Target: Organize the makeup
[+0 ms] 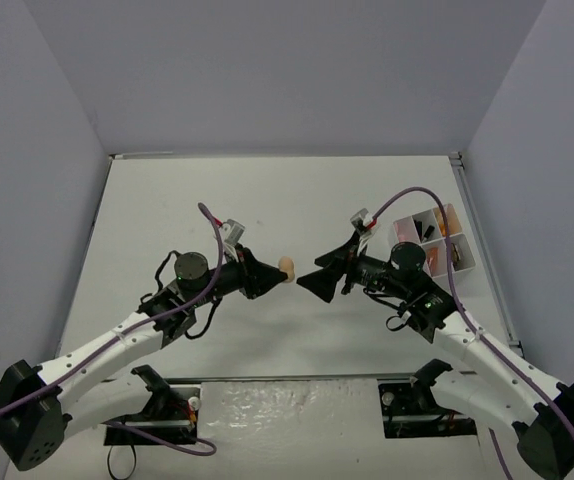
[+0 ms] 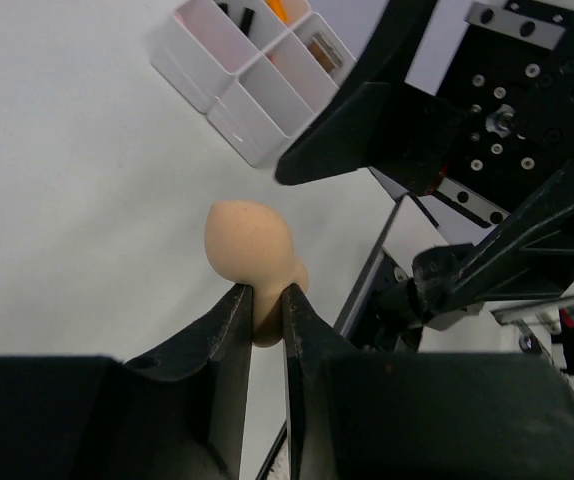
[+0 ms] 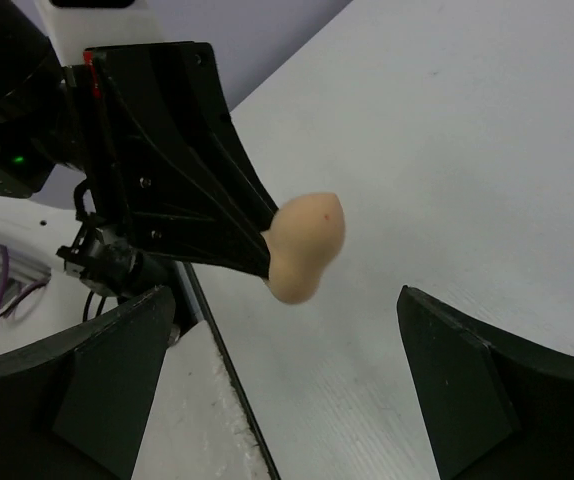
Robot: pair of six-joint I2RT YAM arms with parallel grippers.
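Table (image 1: 267, 200): lies beneath both grippers, and neither touches it. This looks like a mid-air hand-off.
Tray (image 2: 229, 118): white and compartmented, behind the right gripper and well apart from the left one. Some compartments hold small items.
Right gripper (image 1: 305, 280): spread wide and empty, facing the left gripper. It should probably advance until its fingers straddle the free rounded end, then close gently.
Left gripper (image 2: 265, 295): clenched on the sponge's narrow end. I would have it let go only once the other has a sure pinch.
Sponge (image 3: 307, 245): beige and teardrop-shaped, jutting past the left fingertips, just ahead of the right gripper's gap. It looks soft, so a hard squeeze may pop it out.
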